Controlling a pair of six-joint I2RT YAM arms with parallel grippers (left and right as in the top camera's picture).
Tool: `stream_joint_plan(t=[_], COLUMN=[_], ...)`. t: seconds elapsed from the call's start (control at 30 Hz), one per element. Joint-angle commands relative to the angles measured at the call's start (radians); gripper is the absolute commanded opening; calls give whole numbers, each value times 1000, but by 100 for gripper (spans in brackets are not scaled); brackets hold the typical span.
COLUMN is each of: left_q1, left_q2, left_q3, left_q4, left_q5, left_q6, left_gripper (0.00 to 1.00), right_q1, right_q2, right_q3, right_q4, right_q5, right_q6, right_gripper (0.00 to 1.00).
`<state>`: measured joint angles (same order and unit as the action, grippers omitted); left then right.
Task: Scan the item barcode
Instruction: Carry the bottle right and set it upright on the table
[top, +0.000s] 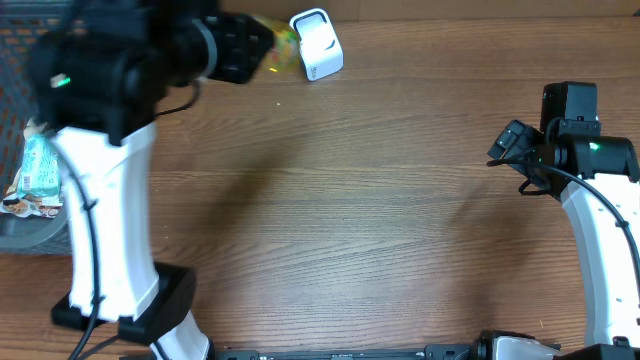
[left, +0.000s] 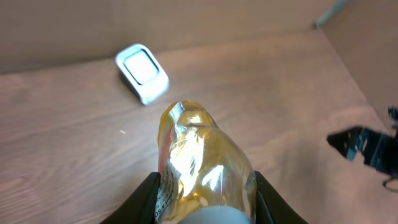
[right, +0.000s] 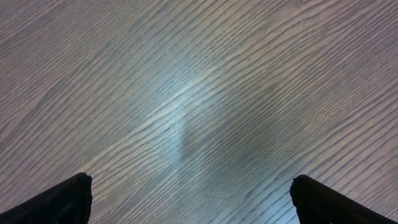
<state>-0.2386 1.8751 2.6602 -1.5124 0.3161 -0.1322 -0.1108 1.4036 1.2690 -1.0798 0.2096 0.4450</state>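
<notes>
Overhead: my left hand (top: 266, 49) is at the far left of the table (top: 360, 220), closed partway on the yellow packet (top: 282, 50). The packet is up off the table, its tip just beside the white scanner (top: 316, 44) at the far edge. My right hand (top: 512, 146) is parked well apart on the right, holding nothing. A basket (top: 15, 235) sits at the left edge with a wrapped item (top: 36, 172) in it. Left wrist: both fingers (left: 144, 200) are pinched on the packet's (left: 202, 158) sides, clear yellow film sticking out ahead. The scanner (left: 142, 72) is further out and to the left, window facing up. There's some print low on the packet by my left finger, too small to tell if it's the barcode. The right hand (left: 365, 146) shows at the right edge. Right wrist: the right hand (right: 189, 208) has its jaws spread wide over bare table (right: 186, 93), nothing between them. Step, as I read it: carrying the packet from the basket to the open table. The next move calls for bringing the packet down to the open table and letting go. The film is crinkly, so glare or a creased code could spoil the read.
</notes>
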Motion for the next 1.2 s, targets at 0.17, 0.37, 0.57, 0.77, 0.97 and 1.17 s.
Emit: stream_joint_plan(t=[0.17,0.37,0.57,0.77,0.97,1.17], left_q1=[-181,-293,-401,-511,-563,-582], left_q2=[148,247,331,430,520,588], left_q3=[17,17,17,17,17,17], left_q4=[-2,14,37,81,89,99], left_q5=[-71,-144,-282,-335,-349,-350], left_q6=[-94,-163,-352,-492,-580,-618], left_gripper=[29,28,27,29,31,33], right_q1=[-1,-1,-1,-1,-1,-1], right_q2=[2,2,2,2,2,2], right_q3=[11,11,11,11,11,11], right_q4=[4,4,4,4,4,4], right_q5=[6,6,6,6,6,6], right_q6=[8,8,8,8,8,8], right_gripper=[100,100,100,100,100,100])
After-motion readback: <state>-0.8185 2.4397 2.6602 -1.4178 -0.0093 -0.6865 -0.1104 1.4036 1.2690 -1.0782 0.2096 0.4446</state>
